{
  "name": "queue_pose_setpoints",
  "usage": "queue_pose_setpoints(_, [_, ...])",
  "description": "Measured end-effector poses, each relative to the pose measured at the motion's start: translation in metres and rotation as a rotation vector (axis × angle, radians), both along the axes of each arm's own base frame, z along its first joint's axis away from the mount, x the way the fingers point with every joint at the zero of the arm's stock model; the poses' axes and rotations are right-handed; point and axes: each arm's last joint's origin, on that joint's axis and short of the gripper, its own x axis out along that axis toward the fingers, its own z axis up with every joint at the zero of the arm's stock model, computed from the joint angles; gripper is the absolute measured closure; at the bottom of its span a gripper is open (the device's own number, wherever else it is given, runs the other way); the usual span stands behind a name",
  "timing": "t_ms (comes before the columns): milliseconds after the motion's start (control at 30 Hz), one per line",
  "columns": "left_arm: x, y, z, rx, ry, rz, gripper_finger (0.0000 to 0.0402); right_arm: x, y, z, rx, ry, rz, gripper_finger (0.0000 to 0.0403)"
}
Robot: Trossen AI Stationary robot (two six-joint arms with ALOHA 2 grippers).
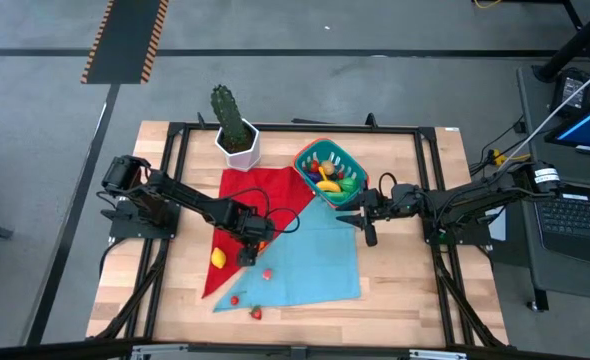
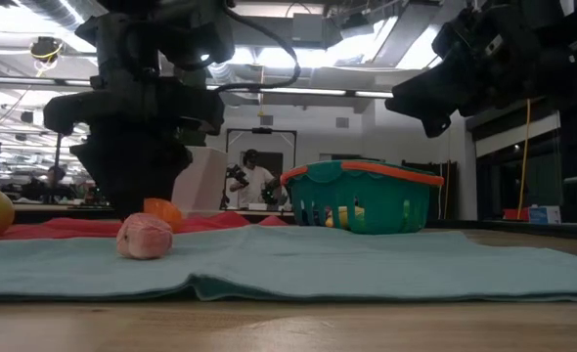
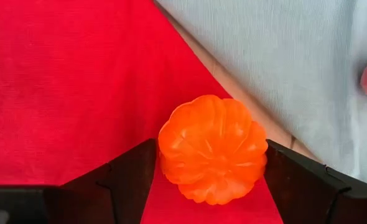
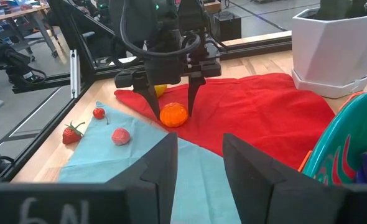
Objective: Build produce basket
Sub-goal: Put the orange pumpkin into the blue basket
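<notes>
Orange [image 3: 213, 148] sits on red cloth [image 1: 260, 190], between the spread jaws of the left gripper [image 4: 173, 102], unclamped. Teal cloth [image 2: 367, 259] overlaps it on the wooden worktop [image 1: 405, 290]. Basket [image 1: 328, 172] lies near the cactus pot [image 1: 238, 142]. Right gripper [image 1: 367, 222] hovers beside the basket, jaws part-spread, holding nothing. Lit ceiling panels behind.

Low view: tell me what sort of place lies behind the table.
Probably a robotics lab or workshop: exposed ceiling ducts and bright strip lights overhead, cluttered workbenches at left, and a person working at the back.
</notes>
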Motion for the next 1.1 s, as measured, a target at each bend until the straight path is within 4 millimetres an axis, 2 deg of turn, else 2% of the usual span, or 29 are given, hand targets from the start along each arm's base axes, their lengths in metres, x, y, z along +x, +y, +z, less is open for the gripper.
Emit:
queue_pose_setpoints(567, [0.0003, -0.0002, 0.0003, -0.01, -0.003, 0.032, 0.0127, -0.0004, -0.0001, -0.0019, 0.001, 0.02, -0.001, 0.0273])
queue_pose_setpoints(900, [0.0009, -0.0004, -0.0024, -0.009, 0.005, 0.039, 0.0166, -0.0005, 0.0, -0.0025, 0.002, 0.026, -0.001, 0.0273])
queue_pose_setpoints(1100, [0.0009, -0.0001, -0.0024, -0.009, 0.006, 0.04, 0.0164, -0.0005, 0.0, -0.0025, 0.002, 0.026, -0.001, 0.0273])
